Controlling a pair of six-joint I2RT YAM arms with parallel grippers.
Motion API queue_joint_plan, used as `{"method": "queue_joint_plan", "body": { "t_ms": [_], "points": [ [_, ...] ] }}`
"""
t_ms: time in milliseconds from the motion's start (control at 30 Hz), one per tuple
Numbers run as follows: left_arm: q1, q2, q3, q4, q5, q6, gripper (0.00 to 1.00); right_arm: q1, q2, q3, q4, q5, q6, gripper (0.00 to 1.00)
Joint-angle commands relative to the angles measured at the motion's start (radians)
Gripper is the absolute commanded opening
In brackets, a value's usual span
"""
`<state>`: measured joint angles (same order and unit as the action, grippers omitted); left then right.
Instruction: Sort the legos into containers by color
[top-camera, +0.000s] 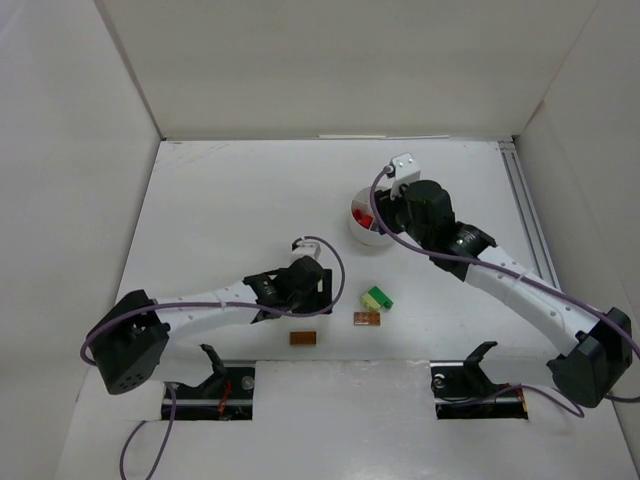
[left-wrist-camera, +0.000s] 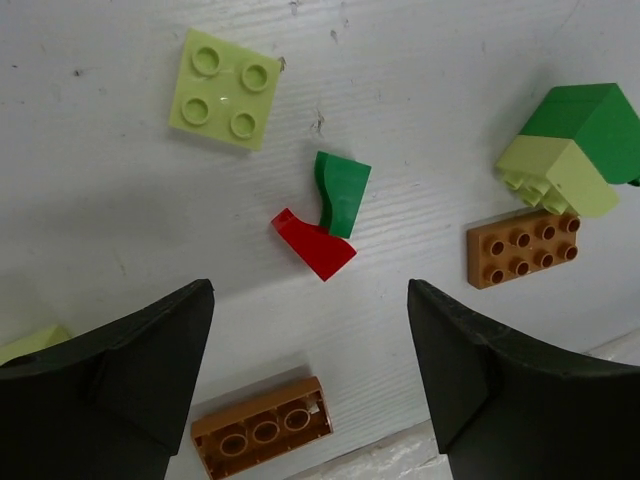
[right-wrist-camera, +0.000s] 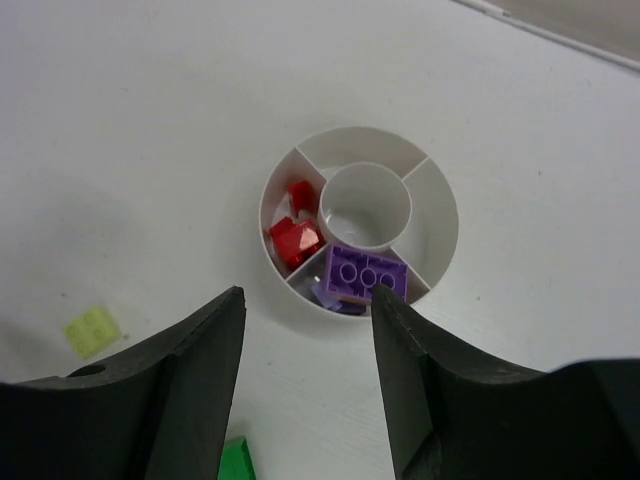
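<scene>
The round white dish (right-wrist-camera: 440, 182) holds red bricks (right-wrist-camera: 295, 236) in one wedge and a purple brick (right-wrist-camera: 365, 273) in the wedge beside it; the centre well is empty. My right gripper (right-wrist-camera: 306, 292) is open and empty, hovering well above the dish (top-camera: 358, 233). My left gripper (left-wrist-camera: 310, 300) is open and empty above loose legos: a red piece (left-wrist-camera: 314, 244) touching a dark green piece (left-wrist-camera: 340, 192), a yellow-green plate (left-wrist-camera: 224, 88), an upside-down orange-brown brick (left-wrist-camera: 262, 438), another orange-brown brick (left-wrist-camera: 523, 247), and a green and yellow-green pair (left-wrist-camera: 570, 150).
In the top view the loose bricks lie at the table's near middle: the green pair (top-camera: 377, 297) and the two orange-brown bricks (top-camera: 366, 318) (top-camera: 303, 338). White walls close in the table on the left, the back and the right. A metal rail (top-camera: 525, 210) runs along the right side.
</scene>
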<state>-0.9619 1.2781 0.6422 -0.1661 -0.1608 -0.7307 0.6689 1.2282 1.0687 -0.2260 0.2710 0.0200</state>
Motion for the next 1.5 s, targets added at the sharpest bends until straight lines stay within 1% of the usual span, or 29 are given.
{"method": "queue_joint_plan", "body": {
  "t_ms": [0, 67, 167, 400, 467, 500, 733, 900, 1067, 1200, 1333, 1367, 1400, 1467],
  "points": [
    [-0.005, 0.029, 0.024, 0.014, 0.018, 0.031, 0.72, 0.008, -0.019, -0.032, -0.007, 0.029, 0.034, 0.59],
    [-0.014, 0.053, 0.036, 0.014, 0.018, 0.031, 0.7, 0.008, -0.028, -0.042, -0.007, 0.03, 0.034, 0.59],
    [-0.014, 0.098, 0.057, -0.009, -0.025, 0.008, 0.64, 0.008, -0.029, -0.042, -0.016, 0.039, 0.034, 0.59],
    [-0.034, 0.136, 0.089, -0.018, -0.069, -0.012, 0.64, -0.002, -0.038, -0.061, -0.016, 0.039, 0.043, 0.6],
    [-0.043, 0.161, 0.1, -0.029, -0.069, -0.012, 0.6, -0.002, -0.038, -0.061, -0.016, 0.048, 0.043, 0.6],
    [-0.052, 0.173, 0.111, -0.039, -0.078, -0.012, 0.56, -0.002, -0.047, -0.061, -0.016, 0.048, 0.043, 0.6],
    [-0.07, 0.204, 0.151, -0.093, -0.143, -0.049, 0.52, -0.011, -0.065, -0.079, -0.016, 0.048, 0.043, 0.6],
    [-0.07, 0.237, 0.178, -0.113, -0.154, -0.049, 0.41, -0.011, -0.076, -0.088, -0.026, 0.057, 0.043, 0.6],
    [-0.08, 0.228, 0.178, -0.13, -0.187, -0.072, 0.28, -0.02, -0.085, -0.098, -0.026, 0.057, 0.043, 0.6],
    [-0.08, 0.173, 0.178, -0.139, -0.187, -0.072, 0.18, -0.02, -0.085, -0.108, -0.026, 0.057, 0.043, 0.6],
    [-0.08, 0.101, 0.198, -0.159, -0.221, -0.061, 0.16, -0.02, -0.104, -0.127, -0.026, 0.057, 0.052, 0.6],
    [-0.08, 0.072, 0.212, -0.159, -0.233, -0.061, 0.14, -0.029, -0.116, -0.127, -0.026, 0.068, 0.052, 0.6],
    [-0.08, 0.058, 0.212, -0.159, -0.256, -0.04, 0.14, -0.029, -0.116, -0.127, -0.026, 0.068, 0.061, 0.6],
    [-0.08, 0.037, 0.261, -0.159, -0.282, -0.021, 0.14, -0.038, -0.14, -0.137, -0.026, 0.068, 0.061, 0.6]
  ]
}}
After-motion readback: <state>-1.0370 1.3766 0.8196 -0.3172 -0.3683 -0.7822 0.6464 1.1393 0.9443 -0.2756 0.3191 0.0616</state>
